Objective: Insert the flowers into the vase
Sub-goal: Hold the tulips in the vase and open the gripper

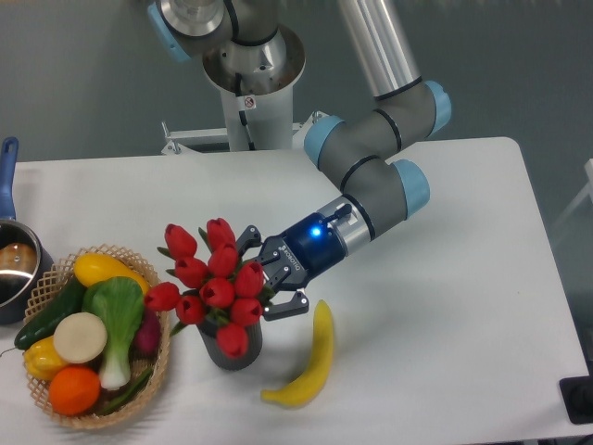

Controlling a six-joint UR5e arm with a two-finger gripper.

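**Flowers sitting over the vase mouth, claw at their right side**

The flowers (pixel 211 280), a bunch of glossy red tulip buds with green leaves, are sitting on top of the vase (pixel 232 347), spreading wider than it and hiding its mouth. One bud is hanging down over the front of the vase, and the bunch is leaning a little toward the left. The vase, dark grey and ribbed, is standing upright on the white counter (pixel 445 306), just right of the woven basket (pixel 157 371).

The claw (pixel 271 283) is reaching in from the right, pressing up against the bunch. One finger is showing above the buds and one below, near the vase rim; the stems between them are hidden by the blooms, so I cannot tell whether the claw is gripping them or standing loose. A blue light is glowing on the wrist.

The basket is holding vegetables and an orange. A yellow banana (pixel 306 362) is lying on the counter just right of the vase, apart from it. A pot (pixel 13 269) with a blue handle is sitting at the left edge.
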